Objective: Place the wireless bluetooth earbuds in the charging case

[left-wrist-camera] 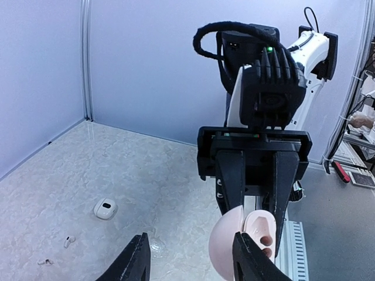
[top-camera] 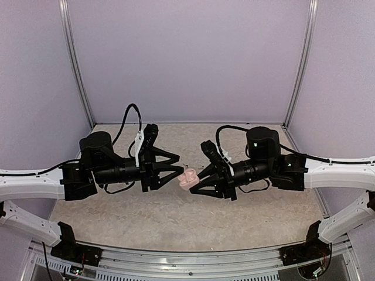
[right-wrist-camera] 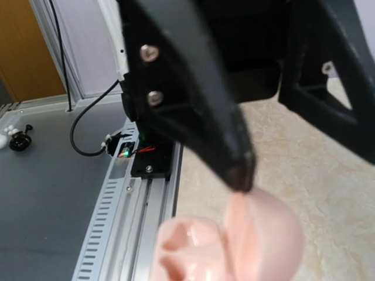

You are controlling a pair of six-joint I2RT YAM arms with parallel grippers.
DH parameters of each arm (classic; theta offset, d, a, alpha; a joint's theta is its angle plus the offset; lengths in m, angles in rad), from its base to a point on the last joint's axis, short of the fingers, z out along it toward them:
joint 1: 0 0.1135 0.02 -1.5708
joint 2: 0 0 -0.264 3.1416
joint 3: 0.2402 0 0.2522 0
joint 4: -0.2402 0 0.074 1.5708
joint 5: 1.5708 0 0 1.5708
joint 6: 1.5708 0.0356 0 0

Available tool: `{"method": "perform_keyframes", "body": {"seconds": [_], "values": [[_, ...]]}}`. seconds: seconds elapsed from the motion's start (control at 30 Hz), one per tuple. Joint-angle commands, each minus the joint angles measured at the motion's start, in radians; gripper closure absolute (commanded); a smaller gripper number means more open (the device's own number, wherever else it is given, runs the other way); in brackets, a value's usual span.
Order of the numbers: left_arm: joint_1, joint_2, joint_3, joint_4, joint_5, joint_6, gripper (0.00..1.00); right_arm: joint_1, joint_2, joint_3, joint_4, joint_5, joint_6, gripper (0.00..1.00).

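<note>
right tool [left-wrist-camera: 256,227] grips the open charging case [left-wrist-camera: 225,244].

A robotics lab test cell; pale panel walls [top-camera: 187,58] on aluminium posts [top-camera: 75,58] box in a speckled tabletop [top-camera: 176,216]; a slotted metal rail [top-camera: 176,268] crosses the bottom edge; cluttered shelving [left-wrist-camera: 362,120] shows at the left wrist view's right edge.

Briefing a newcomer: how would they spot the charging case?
Look above the middle of the table. The charging case hangs there, clamped in the right arm's fingers. Unlike the white puck on the table, it is pinkish, open, showing two wells.
</note>
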Motion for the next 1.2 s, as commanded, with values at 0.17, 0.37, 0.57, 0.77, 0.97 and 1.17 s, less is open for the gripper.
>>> {"method": "perform_keyframes", "body": {"seconds": [0.17,0.37,0.57,0.77,0.97,1.17], "values": [[0.027,-0.002,0.013,0.027,-0.025,-0.027,0.5,-0.003,-0.057,-0.036,-0.002,0.025,-0.013,0.99],[0.09,0.021,0.046,-0.001,-0.121,-0.066,0.46,-0.104,-0.136,-0.117,0.062,0.014,0.069,1.0],[0.143,0.179,0.188,-0.136,-0.162,-0.065,0.45,-0.217,-0.231,-0.182,0.074,0.003,0.114,0.99],[0.204,0.416,0.396,-0.276,-0.111,0.018,0.46,-0.293,-0.303,-0.229,0.061,-0.005,0.129,0.99],[0.228,0.65,0.598,-0.464,-0.069,0.141,0.47,-0.332,-0.368,-0.284,0.069,0.005,0.158,0.99],[0.231,0.867,0.772,-0.566,-0.107,0.213,0.51,-0.347,-0.394,-0.315,0.079,0.002,0.174,0.99]]}}
